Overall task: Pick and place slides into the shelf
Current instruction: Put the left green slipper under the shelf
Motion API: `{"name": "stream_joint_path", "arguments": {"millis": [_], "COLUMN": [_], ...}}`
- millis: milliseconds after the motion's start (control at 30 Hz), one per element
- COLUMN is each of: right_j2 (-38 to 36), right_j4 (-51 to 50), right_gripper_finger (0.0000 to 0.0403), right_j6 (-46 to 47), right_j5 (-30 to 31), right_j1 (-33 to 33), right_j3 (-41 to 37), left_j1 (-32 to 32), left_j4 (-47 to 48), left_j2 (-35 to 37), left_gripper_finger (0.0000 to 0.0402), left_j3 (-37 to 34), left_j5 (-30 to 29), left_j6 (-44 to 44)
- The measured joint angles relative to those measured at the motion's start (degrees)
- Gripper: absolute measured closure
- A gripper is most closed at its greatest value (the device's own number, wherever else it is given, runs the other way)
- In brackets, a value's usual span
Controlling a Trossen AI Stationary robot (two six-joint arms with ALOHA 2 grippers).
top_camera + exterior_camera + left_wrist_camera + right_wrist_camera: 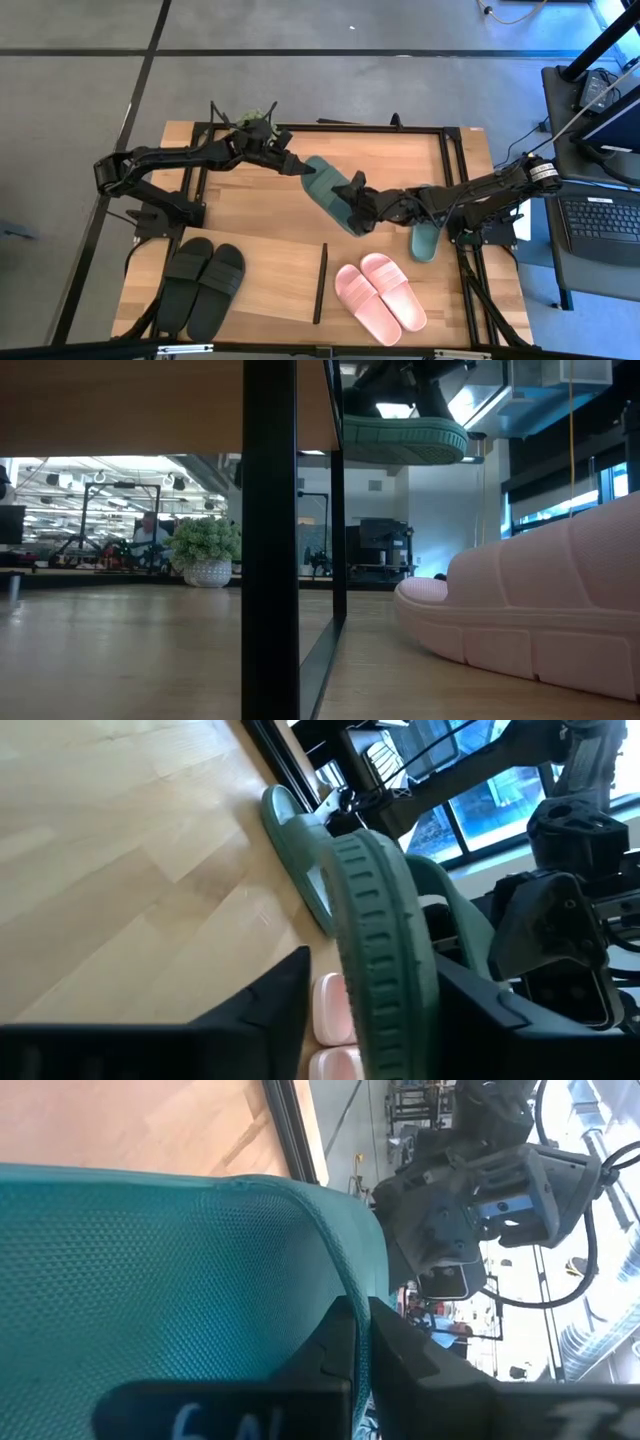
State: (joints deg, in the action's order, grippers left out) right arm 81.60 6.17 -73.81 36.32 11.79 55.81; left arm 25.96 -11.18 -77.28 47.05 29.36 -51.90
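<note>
Two grippers meet at one dark green rubber slide sandal (330,192), lifted above mid-tabletop (250,195). It is clamped by the right gripper (352,200); the left gripper (297,167) straddles its far end, grip unclear. A handover is judged underway; the shelf top board (275,275) awaits near.

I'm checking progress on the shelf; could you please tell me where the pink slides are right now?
In the high view the pink slides lie side by side on the tabletop beside the shelf, right of the thin black divider, just below the right claw.
</note>
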Motion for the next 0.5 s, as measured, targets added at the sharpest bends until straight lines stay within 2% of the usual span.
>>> {"name": "stream_joint_path", "arguments": {"millis": [333, 500], "right_j2": [0.0, 0.0], "right_j4": [-0.01, -0.01], "right_gripper_finger": [0.0387, 0.0387], "right_j6": [0.71, 1.12], "right_j5": [-0.02, -0.02], "right_j1": [0.0, 0.0], "right_j3": [0.0, 0.0], "left_j1": [0.02, 0.0], "left_j4": [-0.02, -0.04], "left_j2": [-0.02, -0.01], "left_gripper_finger": [0.0348, 0.0364], "left_j3": [0.0, 0.0], "left_j5": [-0.39, -0.87], "left_j6": [2.52, 4.31]}}
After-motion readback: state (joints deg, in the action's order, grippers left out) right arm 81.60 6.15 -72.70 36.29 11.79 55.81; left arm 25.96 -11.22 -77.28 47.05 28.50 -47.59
